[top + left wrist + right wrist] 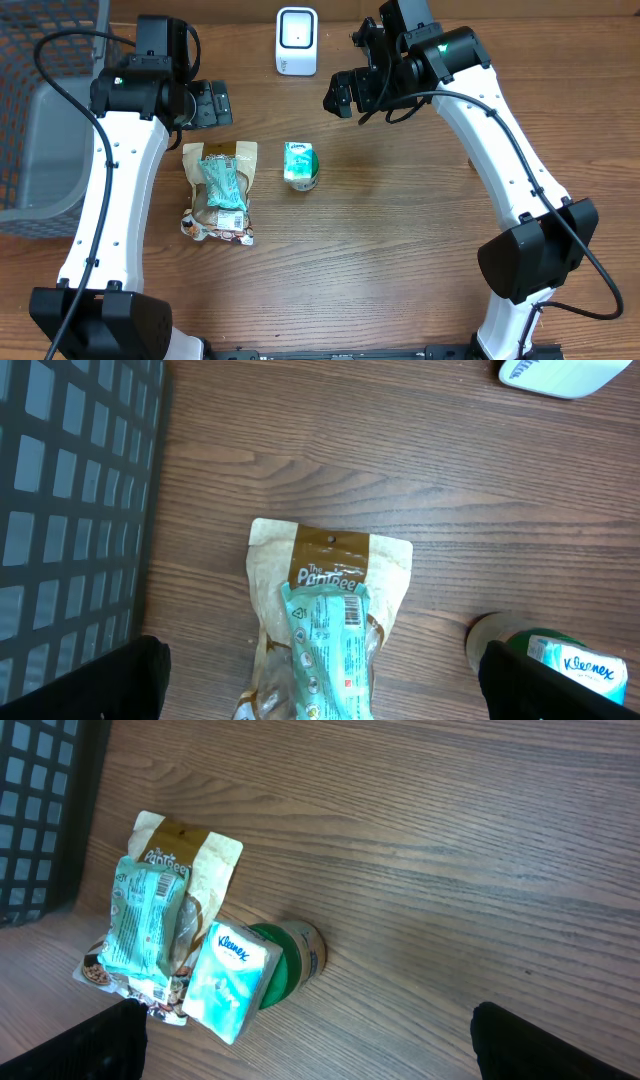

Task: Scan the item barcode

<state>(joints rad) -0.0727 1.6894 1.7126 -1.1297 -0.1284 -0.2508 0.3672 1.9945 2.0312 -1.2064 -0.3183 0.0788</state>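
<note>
Both hands hang released above the desk (400, 240): the left hand (220, 104) is left of the scanner (297, 40), and the right hand (338, 98) is just right of it. Nearer the robot than the scanner, a tissue pack (299, 158) overlaps a green jar (295, 955). Further left of the scanner, a snack pouch (236, 152) lies under a teal packet (224, 185).

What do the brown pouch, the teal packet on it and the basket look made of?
Brown pouch: probably kraft paper or paper-look film; matte, creased, with a punched hang hole.
Teal packet: thin plastic film; glossy and crinkled.
Basket: likely moulded grey plastic; matte, with a square-grid wall.
</note>
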